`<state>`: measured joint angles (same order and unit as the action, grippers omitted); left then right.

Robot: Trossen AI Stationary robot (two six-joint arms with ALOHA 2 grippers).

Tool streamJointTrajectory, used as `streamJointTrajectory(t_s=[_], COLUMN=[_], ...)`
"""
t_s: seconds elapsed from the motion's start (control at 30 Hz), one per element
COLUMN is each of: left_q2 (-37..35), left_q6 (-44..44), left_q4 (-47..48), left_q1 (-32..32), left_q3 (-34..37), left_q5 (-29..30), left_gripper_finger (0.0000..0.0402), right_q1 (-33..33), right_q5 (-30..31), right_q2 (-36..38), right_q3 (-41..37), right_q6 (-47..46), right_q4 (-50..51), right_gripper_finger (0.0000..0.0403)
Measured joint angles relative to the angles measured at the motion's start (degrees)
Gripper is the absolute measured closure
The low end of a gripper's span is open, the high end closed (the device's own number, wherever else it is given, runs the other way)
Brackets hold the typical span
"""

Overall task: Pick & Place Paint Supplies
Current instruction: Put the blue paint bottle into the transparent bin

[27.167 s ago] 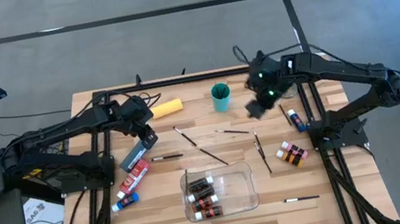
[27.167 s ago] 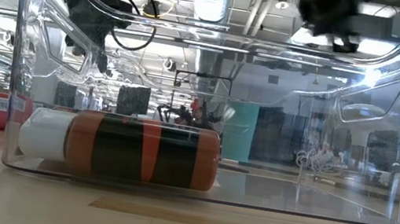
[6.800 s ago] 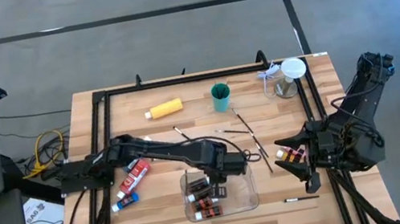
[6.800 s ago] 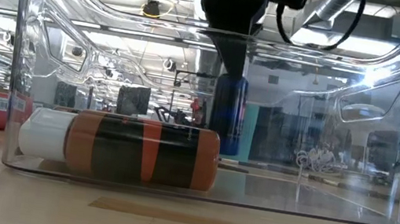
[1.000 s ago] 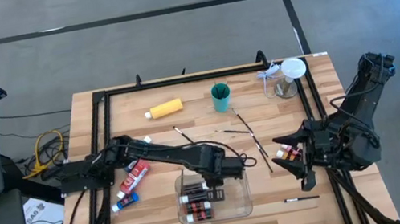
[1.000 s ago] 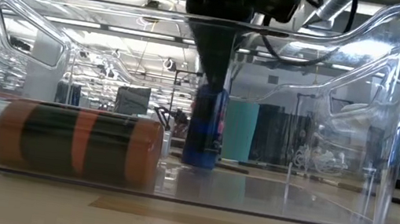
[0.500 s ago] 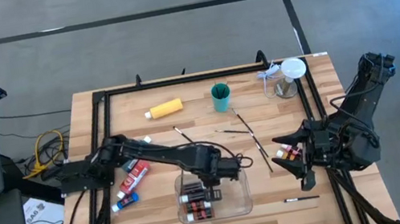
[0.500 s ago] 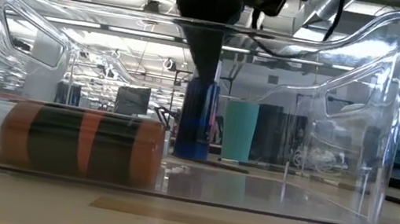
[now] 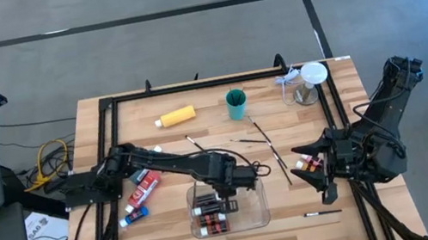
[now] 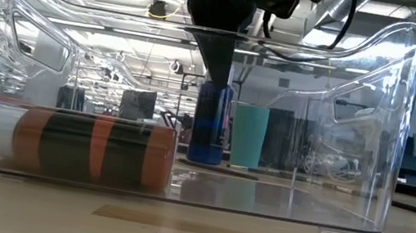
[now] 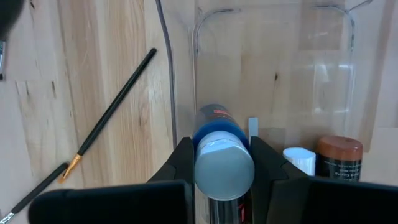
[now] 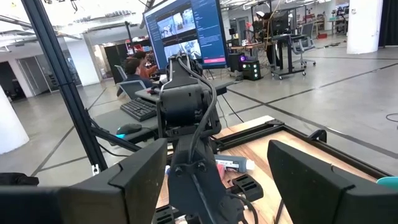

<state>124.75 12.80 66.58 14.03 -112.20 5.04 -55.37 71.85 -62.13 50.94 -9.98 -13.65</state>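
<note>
Left wrist view: left gripper (image 11: 224, 163) clenched on the blue paint tube (image 11: 219, 146), white cap toward the lens.
Tube position: upright, hanging inside the clear tray (image 10: 405, 121), its lower end just above the floor in the low view.
Tray contents: brown paint bottles (image 9: 212, 214) lying flat beside the tube.
Outside the tray: a paint brush (image 11: 112, 111) on the wood, the teal cup (image 9: 236, 103) farther back.
Right gripper (image 9: 329, 197): fingers spread wide, parked at the table's right edge, well apart.
</note>
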Motion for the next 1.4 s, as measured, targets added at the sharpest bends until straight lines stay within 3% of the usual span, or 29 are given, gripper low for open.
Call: streamJointTrajectory(t_s=[0.27,0.87,1.1,1.4], left_q2=[-0.4,-1.3,-1.3,-1.3], left_q6=[1.2,1.3,1.2,1.2], left_q4=[-1.0,-2.3,-2.1,-2.0], left_q1=[0.7,0.3,0.3,0.3], left_q3=[4.0,4.4,4.4,4.4], left_q5=[-1.2,-0.2,0.2,1.0], left_gripper_finger=[0.036,0.0355,0.0325,0.0319], right_q1=[0.0,0.0,0.0,0.0], right_q5=[0.0,0.0,0.0,0.0], right_q2=[0.0,0.0,0.0,0.0], right_q3=[0.0,0.0,0.0,0.0], right_q6=[0.0,-0.1,-0.1,-0.1], right_q4=[0.0,-0.1,-0.1,-0.1], right_gripper_finger=[0.0132,0.0132,0.0132,0.0132])
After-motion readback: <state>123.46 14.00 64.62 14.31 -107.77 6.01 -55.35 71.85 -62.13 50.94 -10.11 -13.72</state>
